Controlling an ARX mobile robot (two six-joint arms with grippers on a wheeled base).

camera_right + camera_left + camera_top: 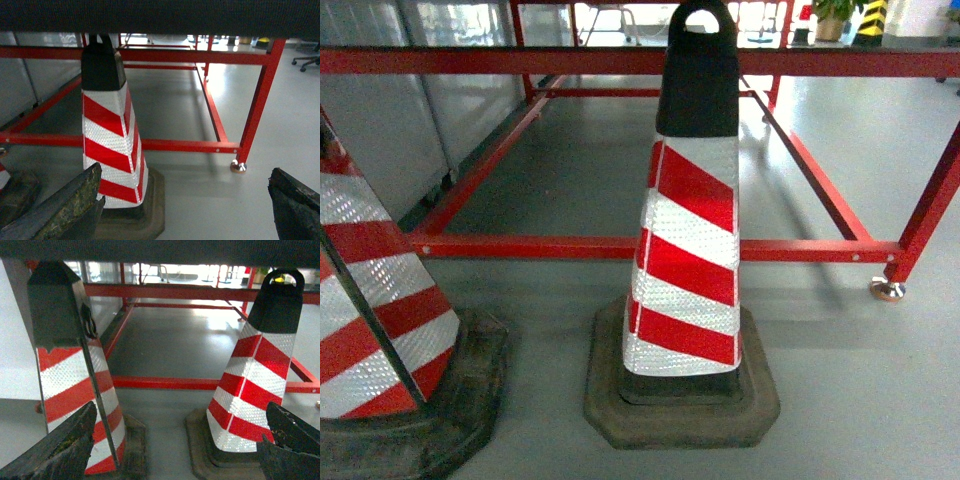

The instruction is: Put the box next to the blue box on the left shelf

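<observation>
No legible text, labels, brands or numbers in any view. Markings: red-white diagonal stripes on the traffic cones [688, 240], carrying no lettering.

Even indoor light, glare on grey floor [220, 85] far ahead of right gripper [185, 210]; gripper fingers dark, blurred; soft shadow under cone [685, 230].

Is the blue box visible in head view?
No, two cones, the red frame and the floor show.
</observation>
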